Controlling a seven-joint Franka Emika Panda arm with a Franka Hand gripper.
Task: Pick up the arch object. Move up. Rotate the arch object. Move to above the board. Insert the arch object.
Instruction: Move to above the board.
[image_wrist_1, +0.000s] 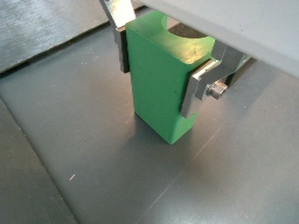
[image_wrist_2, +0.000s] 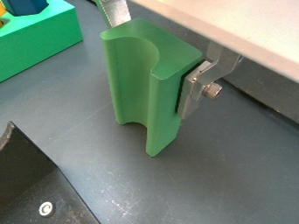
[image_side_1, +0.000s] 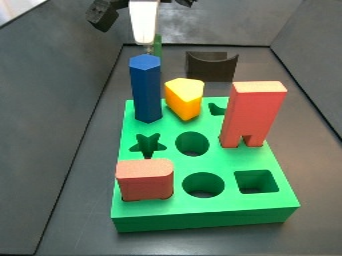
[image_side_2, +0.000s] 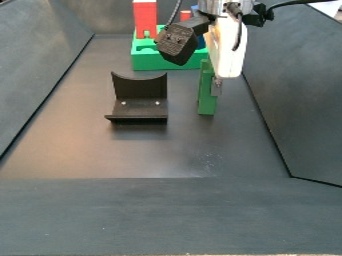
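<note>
While the gripper (image_wrist_2: 152, 52) clamps the green arch object (image_wrist_2: 142, 92) upright on the floor, beside the fixture (image_side_2: 136, 98) and short of the board (image_side_1: 201, 165), a straight vertical lift should prevent slipping.

Green arch object (image_wrist_2: 142, 87) is standing upright on the floor, its curved notch facing sideways, gripper (image_wrist_2: 158, 48) jaws clamping its top, beside the black fixture, short of the bright green board (image_side_2: 163, 52).
</note>
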